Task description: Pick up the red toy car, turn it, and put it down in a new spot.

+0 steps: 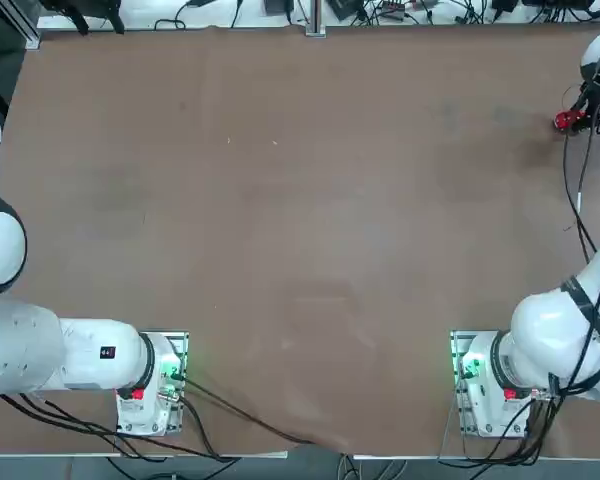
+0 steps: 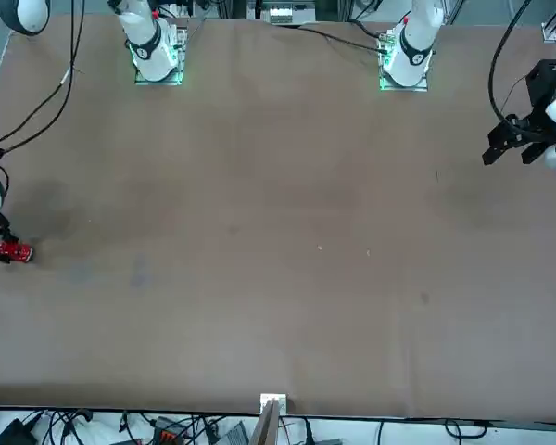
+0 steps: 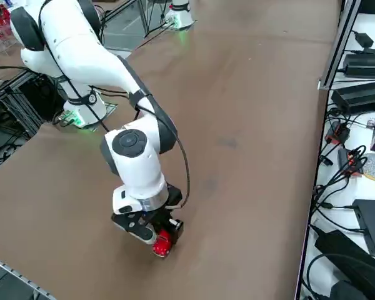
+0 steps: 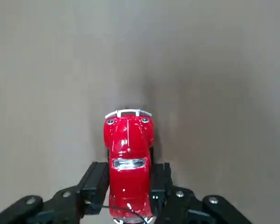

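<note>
The right gripper's fingers [image 4: 97,186] are clamped on the sides of the red toy car [image 4: 129,163], one against each flank, with its nose and white front bumper [image 4: 128,112] reaching out beyond them. Past the car lies the bare brown counter [image 1: 280,200], with a soft shadow beside the car; car and arm [image 3: 141,150] are out at the robot's far right, well apart from the right arm's base [image 1: 490,385]. Whether the wheels touch the counter or hang just above it is hard to judge from these angles, though the shadow suggests a small lift. The step in hand looks to be lowering the car to set it down, the pick-up being done. Next, the wrist should keep the car level over a free spot, lower it until the wheels meet the surface, and only then let go.
</note>
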